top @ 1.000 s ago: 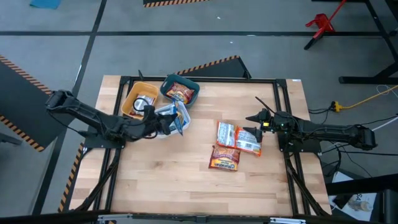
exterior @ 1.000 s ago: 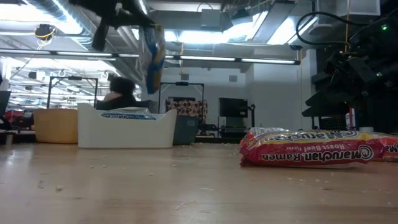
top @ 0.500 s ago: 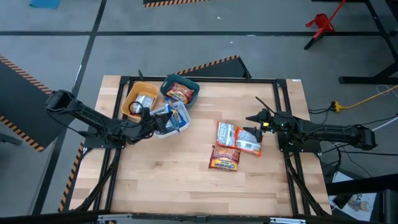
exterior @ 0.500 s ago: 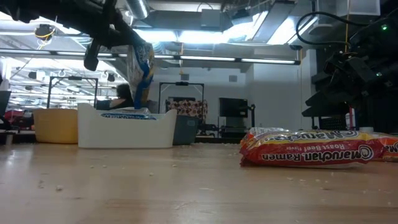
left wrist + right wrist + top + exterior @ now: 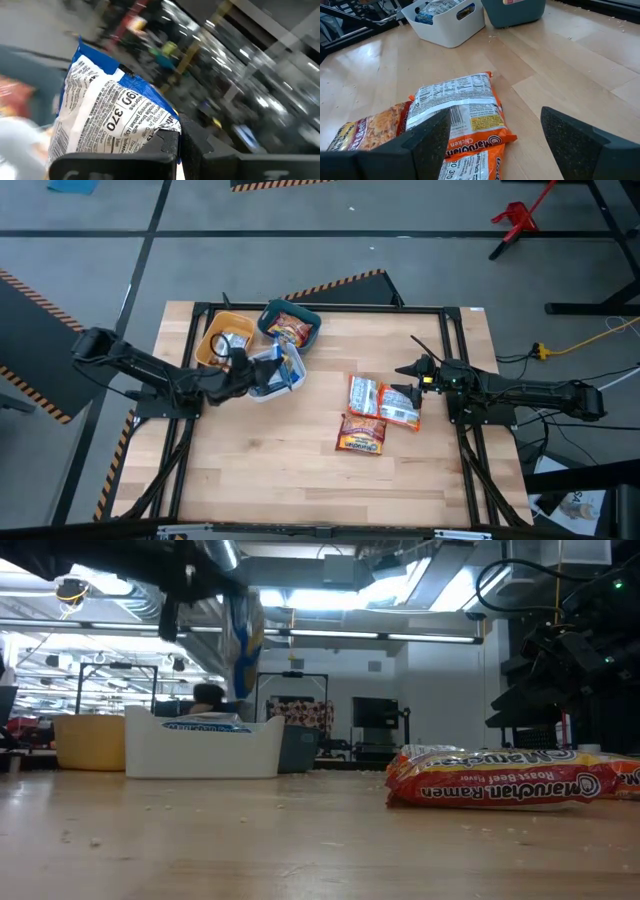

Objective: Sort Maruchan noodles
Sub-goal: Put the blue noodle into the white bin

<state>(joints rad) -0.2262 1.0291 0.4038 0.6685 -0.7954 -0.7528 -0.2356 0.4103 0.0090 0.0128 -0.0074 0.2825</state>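
Shifting back and forth above the white bin [image 5: 272,375], the left gripper [image 5: 243,366] is carrying a blue-white packet [image 5: 243,638] that is now hanging over the white bin in the low view. Its fingers are pinching the packet's edge, as the left wrist view is showing, with the blue-white packet dangling free and not touching the blue-printed packets already lying in that bin. That is suggesting the drop is still being lined up rather than finished. Over on the other side, the right gripper [image 5: 407,368] is hovering with its fingers spread wide, just beside the orange chicken packet [image 5: 465,108], which is overlapping a red-orange packet [image 5: 363,434] and another orange one [image 5: 364,395] near the table's middle. A red packet is sitting in the teal bin [image 5: 303,316]. By my judgement, three loose packets are still waiting for sorting.
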